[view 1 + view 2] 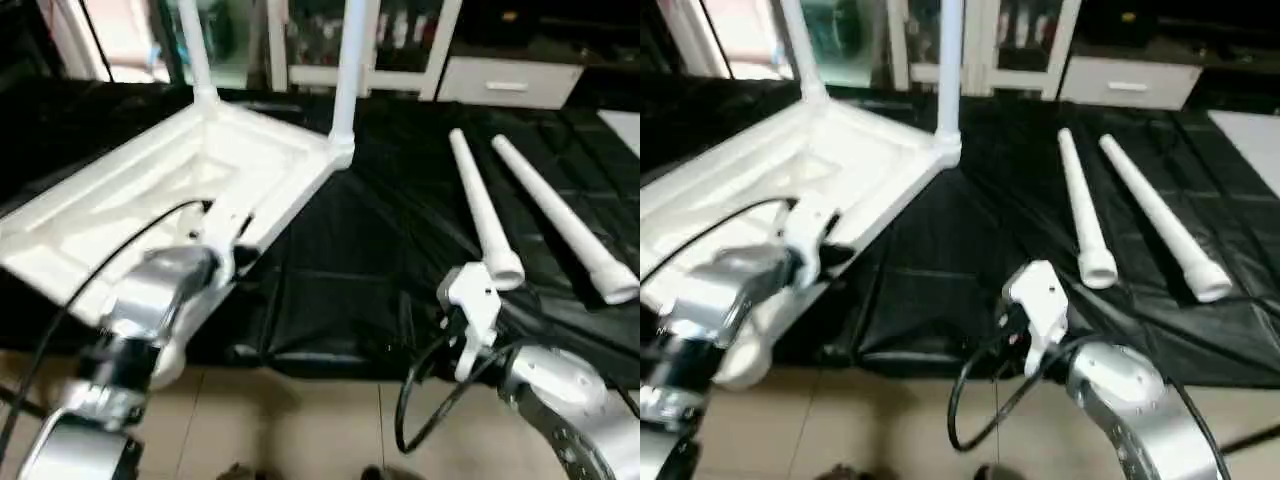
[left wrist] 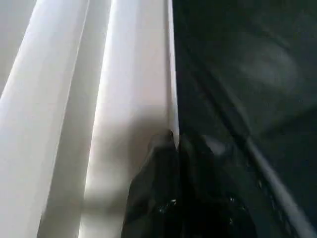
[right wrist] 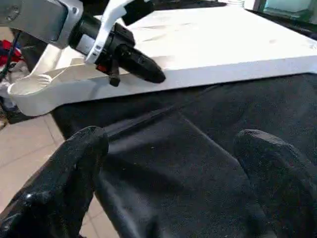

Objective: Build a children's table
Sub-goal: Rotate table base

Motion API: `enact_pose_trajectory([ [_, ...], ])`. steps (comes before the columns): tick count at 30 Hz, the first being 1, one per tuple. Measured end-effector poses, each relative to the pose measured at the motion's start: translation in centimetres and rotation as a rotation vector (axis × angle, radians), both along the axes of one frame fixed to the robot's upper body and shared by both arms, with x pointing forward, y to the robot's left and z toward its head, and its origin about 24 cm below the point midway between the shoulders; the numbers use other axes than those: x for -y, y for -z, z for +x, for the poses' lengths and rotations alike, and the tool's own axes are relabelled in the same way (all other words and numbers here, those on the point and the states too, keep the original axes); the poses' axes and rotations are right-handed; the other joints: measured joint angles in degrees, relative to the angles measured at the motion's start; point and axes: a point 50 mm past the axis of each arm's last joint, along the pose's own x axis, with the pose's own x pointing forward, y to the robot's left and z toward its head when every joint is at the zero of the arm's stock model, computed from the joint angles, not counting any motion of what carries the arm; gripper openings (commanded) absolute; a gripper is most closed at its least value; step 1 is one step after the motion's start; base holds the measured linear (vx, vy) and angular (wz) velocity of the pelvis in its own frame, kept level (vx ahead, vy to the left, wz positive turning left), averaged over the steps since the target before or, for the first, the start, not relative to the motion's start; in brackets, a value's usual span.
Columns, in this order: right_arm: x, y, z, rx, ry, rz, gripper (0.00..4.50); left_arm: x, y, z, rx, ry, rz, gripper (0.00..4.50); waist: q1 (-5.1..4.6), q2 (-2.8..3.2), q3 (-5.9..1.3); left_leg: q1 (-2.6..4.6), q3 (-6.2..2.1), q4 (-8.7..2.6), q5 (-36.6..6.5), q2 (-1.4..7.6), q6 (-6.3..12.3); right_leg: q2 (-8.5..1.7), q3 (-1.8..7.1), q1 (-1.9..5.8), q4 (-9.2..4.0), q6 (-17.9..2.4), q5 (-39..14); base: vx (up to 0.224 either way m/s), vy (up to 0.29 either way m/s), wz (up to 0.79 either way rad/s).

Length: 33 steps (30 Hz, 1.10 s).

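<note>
Left gripper (image 3: 148,72) pinched on the table top's rim (image 3: 237,67)
Right gripper (image 3: 171,163) gapes wide above the black sheet (image 3: 198,129), holding nothing.

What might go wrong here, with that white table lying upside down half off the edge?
The table top overhangs the black work table, with two legs standing upright in their sockets, so a tug might tip it floorward. The left gripper is shut at its rim and might slip off. The two loose legs could roll away.
</note>
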Motion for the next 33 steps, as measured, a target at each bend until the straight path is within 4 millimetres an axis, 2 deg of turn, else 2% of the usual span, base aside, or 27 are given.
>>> enact_pose_trajectory([
  [4,0.0,0.0,0.0,0.003,0.007,-0.003,4.5,0.3,-0.6,1.8,0.113,0.001,0.057,0.03,0.34,0.0,0.0,-0.16,-0.06,0.01,0.0,0.03,0.01,0.0,-0.07,-0.06,0.0,-0.1,0.1,0.0,0.0,0.0],
  [6,0.0,0.0,0.0,0.004,0.008,-0.004,4.5,0.7,-1.0,2.3,0.13,0.006,0.05,0.46,0.67,0.02,-0.01,-0.35,-0.06,0.0,0.0,0.04,0.03,0.0,-0.09,-0.17,-0.06,-0.1,0.1,0.0,0.0,0.0],
  [9,0.0,0.0,0.1,0.006,0.016,-0.01,4.5,1.3,-1.8,2.6,0.171,0.033,0.03,0.61,1.03,0.02,0.0,-0.71,-0.06,0.04,0.1,0.03,0.43,-0.01,-0.09,-0.46,-0.07,-0.1,0.1,0.0,0.0,0.0],
  [11,0.0,0.0,0.1,0.007,0.017,-0.01,4.5,1.7,-3.3,3.2,0.232,0.05,0.019,0.89,1.34,0.07,-0.03,-0.69,-0.04,0.04,0.1,0.02,0.45,-0.02,-0.07,-0.46,-0.06,-0.1,0.1,0.0,0.0,0.0],
  [14,0.0,0.1,0.1,0.005,0.018,-0.01,4.5,2.1,-4.7,3.6,0.302,0.066,0.01,1.03,1.22,0.14,-0.07,-0.42,-0.01,0.05,-0.1,0.02,0.14,-0.04,-0.04,-0.22,-0.04,-0.1,0.1,0.0,0.0,0.0],
  [15,0.0,0.1,0.1,0.005,0.018,-0.01,4.5,2.1,-4.8,3.6,0.308,0.069,0.008,1.03,1.16,0.16,-0.06,-0.34,-0.01,0.05,-0.1,0.02,0.13,-0.04,-0.05,-0.09,-0.04,-0.1,0.1,0.0,0.0,0.0],
  [17,0.0,0.1,0.0,0.004,0.02,-0.011,4.5,2.1,-4.4,3.7,0.302,0.077,0.006,1.34,0.96,0.18,-0.04,0.06,0.01,0.03,-0.1,0.01,0.11,-0.04,-0.02,0.2,-0.06,0.1,0.0,0.0,0.0,0.0],
  [19,0.0,0.1,0.0,0.005,0.02,-0.011,4.5,2.1,-4.3,3.6,0.286,0.102,-0.003,1.45,0.83,0.19,-0.02,0.08,0.0,0.02,-0.1,0.02,0.11,-0.03,-0.02,0.2,-0.06,0.3,-0.1,0.0,0.0,0.0],
  [21,0.0,0.1,0.0,0.005,0.02,-0.009,4.5,1.9,-4.4,2.8,0.255,0.168,-0.025,1.52,0.58,0.3,0.02,0.16,0.01,0.01,-0.1,0.02,0.09,-0.04,0.01,0.22,-0.04,0.2,-0.1,0.0,0.0,0.0],
  [22,0.0,0.1,0.0,0.005,0.021,-0.01,4.5,1.6,-4.5,2.3,0.23,0.203,-0.036,1.79,0.53,0.34,0.05,0.18,0.01,0.01,-0.1,0.02,0.08,-0.03,0.01,0.2,-0.01,0.2,-0.1,0.0,0.0,0.0],
  [24,0.0,0.1,0.1,0.006,0.022,-0.009,4.5,0.8,-4.7,0.7,0.185,0.295,-0.028,1.86,0.22,0.37,0.05,0.22,0.01,-0.05,-0.1,0.03,0.07,-0.02,0.02,0.17,0.06,0.2,-0.1,0.0,0.0,0.0],
  [26,0.1,0.1,0.1,0.007,0.029,-0.01,4.5,-0.4,-4.7,-0.8,0.127,0.372,-0.007,1.88,0.1,0.44,0.08,0.27,0.01,-0.09,-0.1,0.05,0.04,0.01,0.01,0.18,0.11,0.2,-0.1,0.0,0.0,0.0],
  [29,0.2,0.1,0.0,0.009,0.032,-0.009,4.5,-2.7,-4.6,-3.7,0.01,0.507,0.071,2.22,-0.03,0.47,0.09,0.34,0.02,-0.21,-0.1,0.06,0.03,0.03,0.02,0.16,0.12,0.2,-0.1,0.0,0.0,0.0],
  [33,0.1,0.1,0.0,0.009,0.027,-0.005,4.5,-5.0,-4.3,-6.3,-0.135,0.62,0.163,2.64,0.08,0.5,0.14,0.33,0.04,-0.26,-0.1,0.03,0.02,0.03,0.08,0.18,0.05,0.3,-0.1,0.0,0.0,0.0],
])
